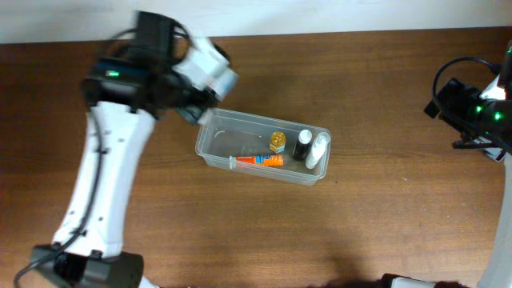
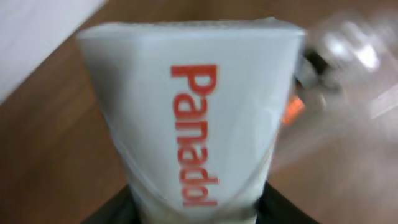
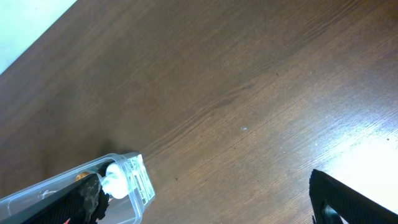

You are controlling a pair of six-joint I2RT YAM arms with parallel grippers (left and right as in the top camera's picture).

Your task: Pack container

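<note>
A white Panadol box (image 2: 193,124) is clamped in the left gripper (image 1: 194,86) beside the container's (image 1: 202,149) far-left corner. Inside it are bottles (image 1: 302,145) and an orange tube (image 1: 260,161). The right gripper (image 1: 460,108) is well to the right; how far its jaws are open cannot be told.

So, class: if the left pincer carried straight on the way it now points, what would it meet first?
The left pincer grips the Panadol box; beyond that, only bare table shows ahead. The container lies off to its right, so the way looks free, though depth is unclear.
</note>
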